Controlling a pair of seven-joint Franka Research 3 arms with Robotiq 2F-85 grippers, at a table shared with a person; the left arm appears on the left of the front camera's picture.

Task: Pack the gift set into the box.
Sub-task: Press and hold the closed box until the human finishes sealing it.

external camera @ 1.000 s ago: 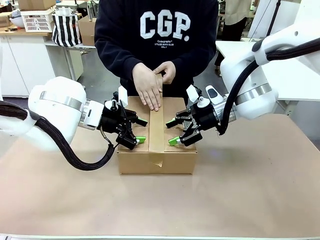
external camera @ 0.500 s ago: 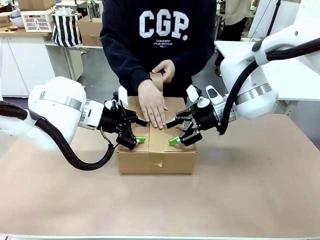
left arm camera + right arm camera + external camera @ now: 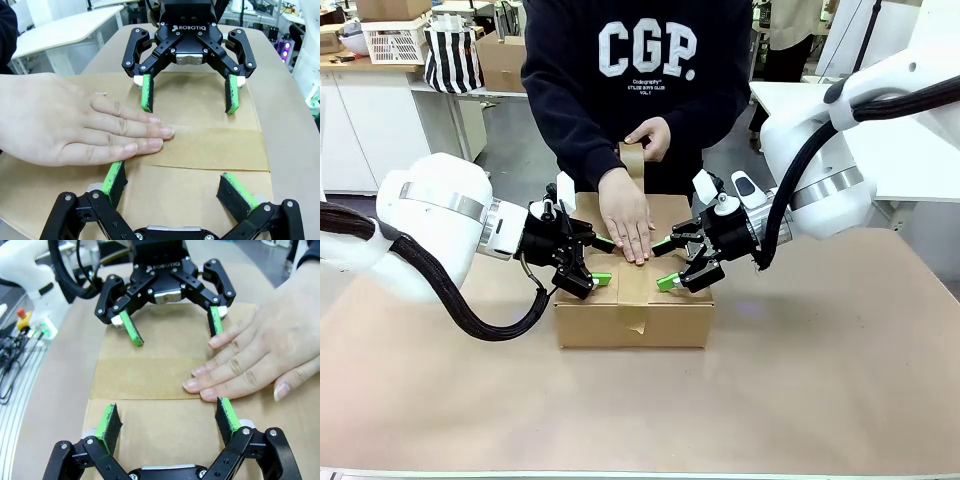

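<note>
The box stands shut mid-table, a strip of brown tape running along its top seam. The person's hand presses flat on the tape, and the other hand holds the tape roll at the far edge. My left gripper is open with its tips on the left flap. My right gripper is open on the right flap. In the left wrist view my left gripper faces my right gripper across the tape. The gift set is hidden.
Brown paper covers the table, with free room in front of the box and to both sides. Behind the person stand a white counter with a basket, a striped bag and a white table.
The person's flat hand slid along the tape toward my side. The other hand lifted the roll a little. Both grippers stayed put.
</note>
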